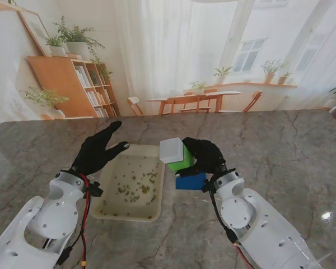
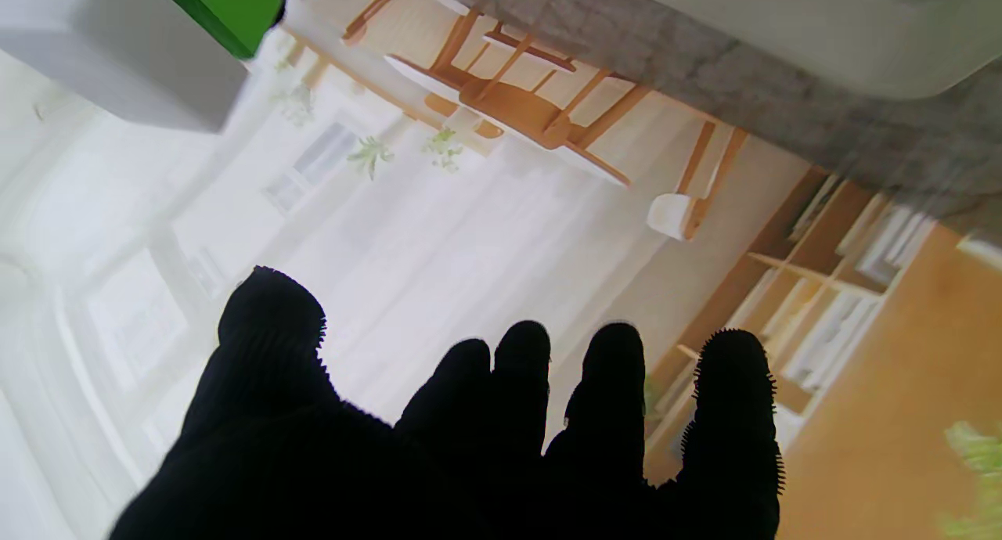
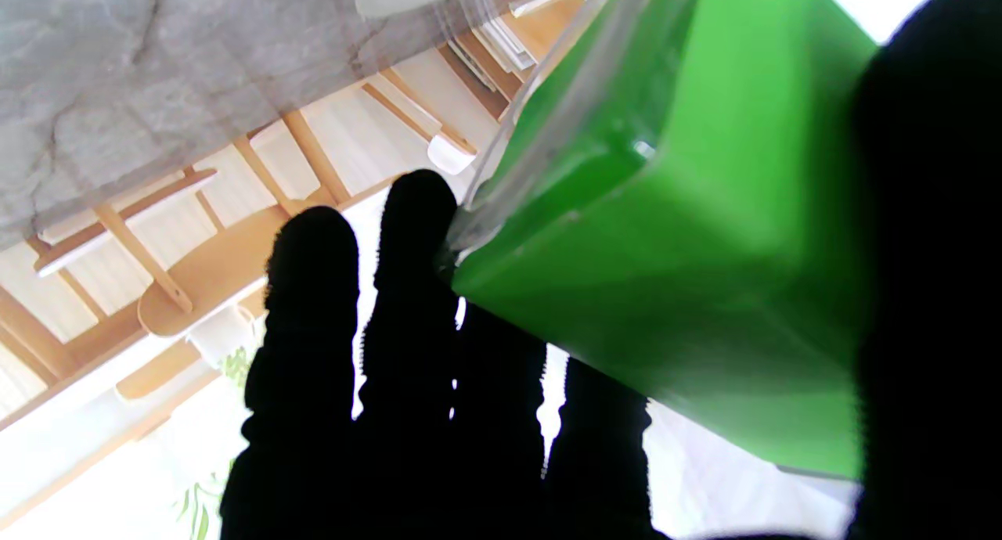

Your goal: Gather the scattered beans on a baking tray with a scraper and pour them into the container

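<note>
My right hand point(image 1: 206, 157) is gripping the green-and-white box | left hand point(image 1: 98, 151) is hovering spread, empty | beans point(image 1: 135, 185) lying scattered across the tray point(image 1: 109, 208), gathering not begun

Tray point(image 1: 109, 210) centre open; blue block point(image 1: 190, 181) (right of rim) lies clear.

Grey marble-look counter point(image 1: 280, 145) with darker veins — behind it a backdrop: orange bookshelf point(image 1: 73, 84) with potted plants on the left, wooden dining table point(image 1: 193, 100) and chairs by bright curtained windows.
</note>
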Controlling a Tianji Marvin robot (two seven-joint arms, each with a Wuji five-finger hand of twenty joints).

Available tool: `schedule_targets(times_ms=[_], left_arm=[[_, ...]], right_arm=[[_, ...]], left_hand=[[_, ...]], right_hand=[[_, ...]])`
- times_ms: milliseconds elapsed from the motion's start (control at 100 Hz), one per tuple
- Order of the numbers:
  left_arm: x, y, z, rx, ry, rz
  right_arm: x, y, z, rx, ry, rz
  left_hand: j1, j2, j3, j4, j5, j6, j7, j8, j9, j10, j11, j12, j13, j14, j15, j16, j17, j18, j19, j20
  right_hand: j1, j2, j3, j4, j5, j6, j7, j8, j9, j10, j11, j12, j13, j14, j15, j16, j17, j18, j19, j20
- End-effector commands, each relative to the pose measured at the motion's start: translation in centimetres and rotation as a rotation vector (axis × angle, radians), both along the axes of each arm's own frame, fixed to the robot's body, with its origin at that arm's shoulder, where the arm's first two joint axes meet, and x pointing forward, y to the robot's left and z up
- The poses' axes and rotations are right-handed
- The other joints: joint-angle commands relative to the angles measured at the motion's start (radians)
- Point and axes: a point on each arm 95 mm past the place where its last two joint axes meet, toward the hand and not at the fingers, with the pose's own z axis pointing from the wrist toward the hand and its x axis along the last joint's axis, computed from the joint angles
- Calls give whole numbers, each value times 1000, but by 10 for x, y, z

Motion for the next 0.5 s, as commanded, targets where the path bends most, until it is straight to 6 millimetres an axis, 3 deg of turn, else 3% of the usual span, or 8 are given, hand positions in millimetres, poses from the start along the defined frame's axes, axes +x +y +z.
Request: schedule_targets(times_ms=[0, 60, 230, 490], left_arm=[[3, -8, -5, 51, -16, -39], [5, -14, -8, 103, -33, -65], [6, -37, -17, 169, -57, -149], [8, -65, -24, 156, -39, -250]], right_arm=[[3, 8, -5, 15, 26, -2], [5, 11, -6, 8, 27, 2], [2, 12, -5, -45, 18, 0], [-2, 13, -6, -89, 24, -14]], left_hand=[[-41, -45, 3, 68, -74, 53, -35, -30, -74, 7, -21, -24, -63, -19, -23, -19, -30, -41, -41, -35], [-63, -49, 2, 67, -110, 103, -42, -45, -118, 31, -26, -34, -104, -11, -29, -26, -43, -48, -66, -50], [-105, -47, 0, 66, -155, 157, -46, -55, -178, 79, -31, -41, -167, 11, -29, -33, -65, -60, -93, -73], [-172, -53, -5, 61, -144, 183, -43, -63, -168, 103, -26, -45, -169, 22, -20, -36, -71, -57, -95, -85]], right_hand=[[144, 78, 644, -25, 114, -219, 213, 45, 97, -32, 147, 33, 48, -83, 101, 40, 9, 16, 14, 19], [141, 48, 675, -28, 126, -199, 215, 50, 101, -15, 166, 38, 48, -78, 134, 50, 11, 28, 28, 30], [130, -34, 761, -42, 148, -172, 216, 66, 108, 11, 220, 35, 50, -72, 219, 51, 20, 43, 55, 48], [128, -54, 786, -44, 150, -161, 217, 71, 104, 20, 240, 32, 48, -69, 253, 48, 20, 51, 72, 55]])
